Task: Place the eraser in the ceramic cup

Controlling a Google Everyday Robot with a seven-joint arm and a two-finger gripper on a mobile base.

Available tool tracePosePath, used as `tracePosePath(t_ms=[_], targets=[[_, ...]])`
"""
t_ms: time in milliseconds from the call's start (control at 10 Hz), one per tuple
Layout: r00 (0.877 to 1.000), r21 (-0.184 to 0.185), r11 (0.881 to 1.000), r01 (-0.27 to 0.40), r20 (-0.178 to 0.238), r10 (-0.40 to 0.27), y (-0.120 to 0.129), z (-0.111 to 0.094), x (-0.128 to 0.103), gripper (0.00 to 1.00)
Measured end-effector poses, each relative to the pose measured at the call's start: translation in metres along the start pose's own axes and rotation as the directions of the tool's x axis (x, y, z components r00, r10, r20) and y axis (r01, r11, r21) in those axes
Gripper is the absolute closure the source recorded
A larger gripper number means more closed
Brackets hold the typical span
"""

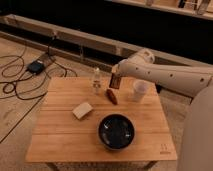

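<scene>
My gripper (116, 80) is at the end of the white arm that reaches in from the right, above the back middle of the wooden table (55, 135). It is shut on the eraser (116, 82), a small dark bar with a reddish side that hangs upright from it. The ceramic cup (140, 90), white and handle-less, stands on the table just right of the gripper and slightly lower in view. The eraser is left of the cup, not over it.
A red-brown oblong item (111, 96) lies right below the gripper. A small clear bottle (96, 81) stands to its left. A pale beige block (82, 110) and a wide black bowl (116, 131) sit nearer the front. Cables (20, 75) lie on the floor at left.
</scene>
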State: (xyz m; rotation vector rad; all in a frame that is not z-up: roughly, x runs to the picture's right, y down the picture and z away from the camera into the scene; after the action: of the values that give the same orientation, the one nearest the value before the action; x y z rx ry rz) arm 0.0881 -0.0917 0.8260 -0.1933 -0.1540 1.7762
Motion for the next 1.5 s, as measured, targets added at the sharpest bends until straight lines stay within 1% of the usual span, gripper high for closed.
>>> tracePosePath(t_ms=[300,500,600,900,1100,1300,1400,1500], targets=[[1.0,-0.009,1.0,0.002,0.012,-0.002,0.001,0.0,-0.006,1.0],[0.999,-0.007,1.0,0.002,0.039,-0.002,-0.004,-0.002,-0.02,1.0],[0.998,0.0,1.0,0.002,0.058,-0.002,-0.012,-0.003,-0.03,1.0],[0.994,0.034,0.999,-0.004,0.107,0.0,-0.042,-0.005,-0.053,1.0],[0.992,0.061,0.998,-0.009,0.128,0.001,-0.063,-0.003,-0.061,1.0],[0.988,0.1,0.995,-0.005,0.152,-0.01,-0.09,0.001,-0.069,1.0],[0.987,0.112,0.994,-0.005,0.159,-0.013,-0.097,0.003,-0.071,1.0],[0.985,0.127,0.992,-0.004,0.17,-0.018,-0.109,0.009,-0.074,1.0]])
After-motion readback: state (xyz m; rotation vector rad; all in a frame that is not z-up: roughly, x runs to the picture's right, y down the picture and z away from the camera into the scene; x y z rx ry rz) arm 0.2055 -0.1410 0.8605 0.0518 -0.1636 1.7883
